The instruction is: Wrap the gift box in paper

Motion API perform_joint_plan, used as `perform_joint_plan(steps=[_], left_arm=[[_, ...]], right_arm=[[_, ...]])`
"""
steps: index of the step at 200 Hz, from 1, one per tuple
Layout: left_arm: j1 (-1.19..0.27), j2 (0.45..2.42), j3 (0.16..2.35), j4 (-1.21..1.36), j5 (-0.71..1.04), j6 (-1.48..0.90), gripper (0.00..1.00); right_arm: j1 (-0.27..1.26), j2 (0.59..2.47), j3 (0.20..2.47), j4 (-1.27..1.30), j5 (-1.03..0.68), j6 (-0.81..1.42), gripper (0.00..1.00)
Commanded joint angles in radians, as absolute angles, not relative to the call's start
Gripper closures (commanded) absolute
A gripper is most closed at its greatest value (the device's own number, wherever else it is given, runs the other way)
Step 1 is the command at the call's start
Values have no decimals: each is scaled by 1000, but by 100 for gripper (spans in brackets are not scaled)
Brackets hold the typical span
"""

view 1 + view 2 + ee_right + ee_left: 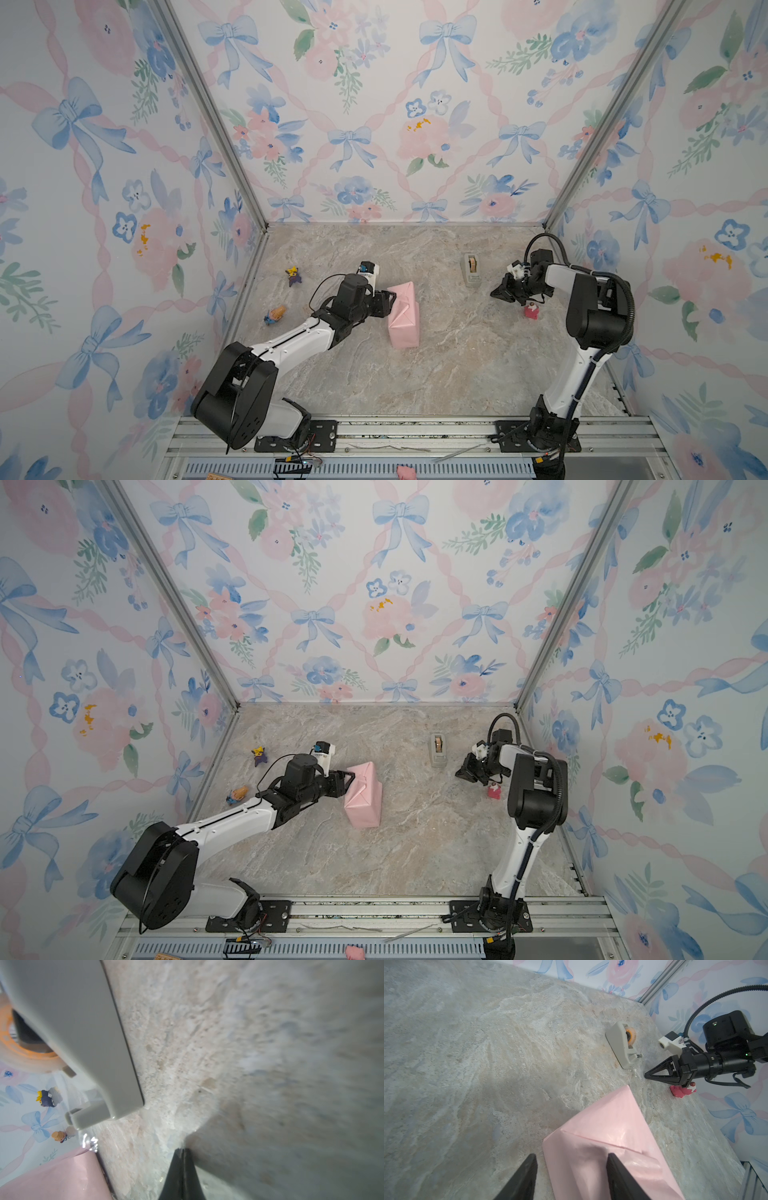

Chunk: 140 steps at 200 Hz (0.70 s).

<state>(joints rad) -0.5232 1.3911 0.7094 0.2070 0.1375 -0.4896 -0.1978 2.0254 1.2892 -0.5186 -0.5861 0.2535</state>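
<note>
Top view: paper folded round box, mid table; left gripper at its far end.
Left wrist: spread over end fold, likely to keep it flat.
Right wrist: right gripper pressed together beside tape holder, likely after tape.

Gift box unseen inside the paper

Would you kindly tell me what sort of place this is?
Probably a staged robot test booth: floral bow-print walls on aluminium framing, a marble-look tabletop, and robot arms bolted to a front rail.
</note>
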Motion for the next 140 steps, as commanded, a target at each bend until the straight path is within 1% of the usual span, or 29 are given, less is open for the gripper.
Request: perform_joint_plan(steps=[1, 23, 44, 67, 83, 108, 118, 140], left_arm=[[-524, 1402, 677, 127, 98, -458, 44], [-523, 1403, 679, 127, 99, -458, 44], [-525, 1404, 683, 126, 102, -458, 44], [-528, 1409, 687, 129, 106, -458, 44], [-528, 1412, 688, 129, 107, -457, 44], [-535, 1414, 690, 129, 108, -456, 44], [-535, 1412, 690, 130, 107, -456, 44], [-535, 1410, 691, 130, 107, -453, 44]], right_arm=[[-218, 2018, 1253, -604, -442, 229, 100], [-211, 1940, 1213, -553, -547, 215, 100], [-167, 1811, 1190, -546, -664, 142, 100], [-66, 1686, 1225, -616, -746, 62, 100], [37, 1624, 1286, -685, -746, 13, 100], [211, 1610, 1408, -783, -787, -39, 100], [273, 1617, 1453, -809, -834, -49, 100], [371, 1649, 1529, -863, -880, -74, 100]])
